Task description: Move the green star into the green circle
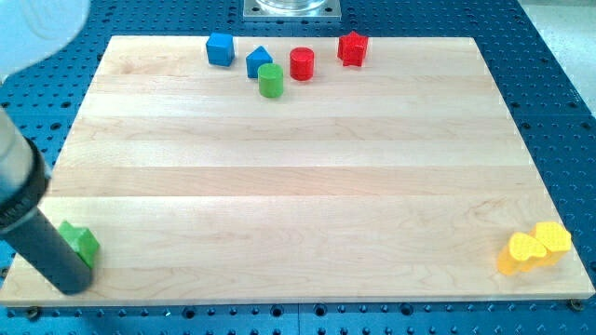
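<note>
The green star [81, 242] lies at the view's bottom left corner of the wooden board [298, 177], partly hidden by my rod. My tip [76, 284] rests on the board just below and to the left of the star, touching or nearly touching it. The green circle [270, 80], a short green cylinder, stands far off near the view's top, left of centre.
Near the view's top stand a blue cube [220, 48], a blue pointed block [259, 61], a red cylinder [302, 63] and a red star [352, 47]. Two yellow blocks [534, 247] sit together at the bottom right corner. A metal base [292, 8] shows at the top.
</note>
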`<state>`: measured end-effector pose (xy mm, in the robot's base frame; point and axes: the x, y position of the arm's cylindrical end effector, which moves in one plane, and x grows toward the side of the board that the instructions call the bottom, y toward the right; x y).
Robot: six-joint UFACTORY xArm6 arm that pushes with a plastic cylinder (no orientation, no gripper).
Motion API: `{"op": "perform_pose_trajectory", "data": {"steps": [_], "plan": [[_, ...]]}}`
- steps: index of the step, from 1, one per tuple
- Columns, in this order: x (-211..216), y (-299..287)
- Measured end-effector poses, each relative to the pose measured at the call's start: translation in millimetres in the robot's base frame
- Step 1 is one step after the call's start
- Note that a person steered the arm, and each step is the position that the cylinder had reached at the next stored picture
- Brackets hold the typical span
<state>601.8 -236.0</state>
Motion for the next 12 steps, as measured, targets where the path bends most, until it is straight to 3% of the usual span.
{"op": "perform_pose_trajectory", "data": {"steps": [1,2,3,4,5,7,8,9,11,12], "plan": [[-47,-19],[-111,16],[-74,9],[-68,-49],[-115,-58],[-193,71],[-209,18],[-178,-19],[-143,61],[-121,23]]}}
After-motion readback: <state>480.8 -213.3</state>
